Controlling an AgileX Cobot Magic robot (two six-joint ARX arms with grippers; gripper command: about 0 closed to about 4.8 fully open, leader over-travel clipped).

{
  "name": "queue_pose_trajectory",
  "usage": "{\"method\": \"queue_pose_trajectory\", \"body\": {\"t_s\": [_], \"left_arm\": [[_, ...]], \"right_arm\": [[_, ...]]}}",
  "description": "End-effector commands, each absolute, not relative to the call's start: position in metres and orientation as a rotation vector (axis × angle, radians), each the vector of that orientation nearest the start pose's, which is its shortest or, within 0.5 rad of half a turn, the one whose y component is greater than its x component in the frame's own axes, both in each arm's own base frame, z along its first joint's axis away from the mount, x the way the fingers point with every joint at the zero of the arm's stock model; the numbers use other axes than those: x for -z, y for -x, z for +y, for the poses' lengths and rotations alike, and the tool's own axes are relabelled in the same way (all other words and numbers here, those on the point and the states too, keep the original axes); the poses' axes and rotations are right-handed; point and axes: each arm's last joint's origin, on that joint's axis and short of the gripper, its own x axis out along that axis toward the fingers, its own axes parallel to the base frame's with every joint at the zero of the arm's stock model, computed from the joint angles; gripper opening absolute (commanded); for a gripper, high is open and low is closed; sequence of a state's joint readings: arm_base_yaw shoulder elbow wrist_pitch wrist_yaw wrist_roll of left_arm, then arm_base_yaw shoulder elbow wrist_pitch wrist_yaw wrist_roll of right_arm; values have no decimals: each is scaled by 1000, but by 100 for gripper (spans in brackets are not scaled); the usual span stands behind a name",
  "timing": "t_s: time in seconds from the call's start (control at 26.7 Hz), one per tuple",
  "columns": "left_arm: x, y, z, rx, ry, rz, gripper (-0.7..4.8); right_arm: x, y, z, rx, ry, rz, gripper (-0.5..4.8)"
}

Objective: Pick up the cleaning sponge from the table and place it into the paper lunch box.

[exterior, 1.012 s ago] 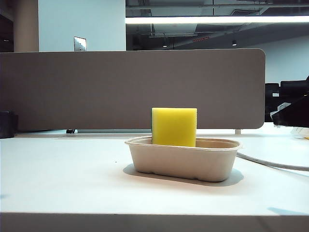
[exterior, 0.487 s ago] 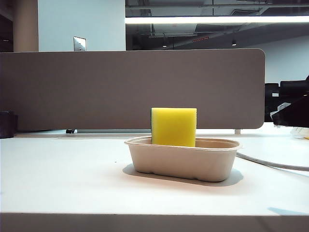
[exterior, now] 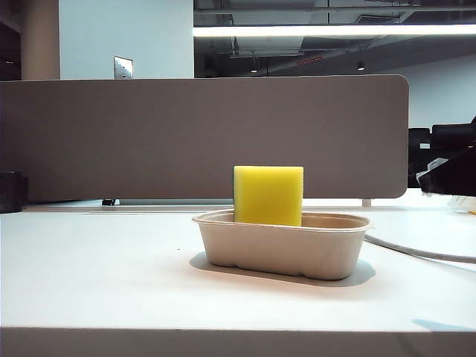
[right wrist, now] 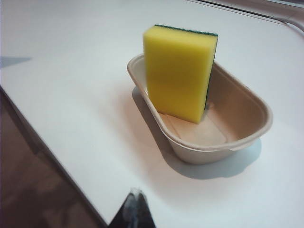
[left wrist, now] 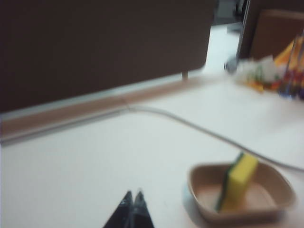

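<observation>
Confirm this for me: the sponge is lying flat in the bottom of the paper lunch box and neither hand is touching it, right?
Not flat. The cleaning sponge stands on edge in the paper lunch box, leaning on its wall, as the right wrist view shows. The left hand and right hand are both clear of it.

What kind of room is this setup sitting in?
Probably an open-plan office or lab. A grey-brown divider panel backs the white table, with strip lighting under an exposed ceiling, and dark office chairs beyond.
</observation>
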State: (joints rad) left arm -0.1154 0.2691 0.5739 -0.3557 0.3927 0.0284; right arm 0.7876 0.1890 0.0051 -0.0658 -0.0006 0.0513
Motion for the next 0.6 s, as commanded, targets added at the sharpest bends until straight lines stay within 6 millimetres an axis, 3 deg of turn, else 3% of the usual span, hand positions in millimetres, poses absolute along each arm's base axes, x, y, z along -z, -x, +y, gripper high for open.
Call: {"method": "queue_pose_trajectory", "body": {"t_s": [0.04,0.3,0.45,0.6], "left_arm": [[-284,-68,-13,433,-32,-122,-4],[-249,-78,-5,293,-28,-122,-4],[-220,-88,0,149,30,-64,-4],[-193,-95,2,129,84,-93,-4]], "right_arm": [[-146,-75,76,-778,42,238,-5],[-146,-75,76,-778,42,238,-5],[-146,-75,76,-778,42,238,-5],[-146,-75,76,-778,42,237,-5]]}}
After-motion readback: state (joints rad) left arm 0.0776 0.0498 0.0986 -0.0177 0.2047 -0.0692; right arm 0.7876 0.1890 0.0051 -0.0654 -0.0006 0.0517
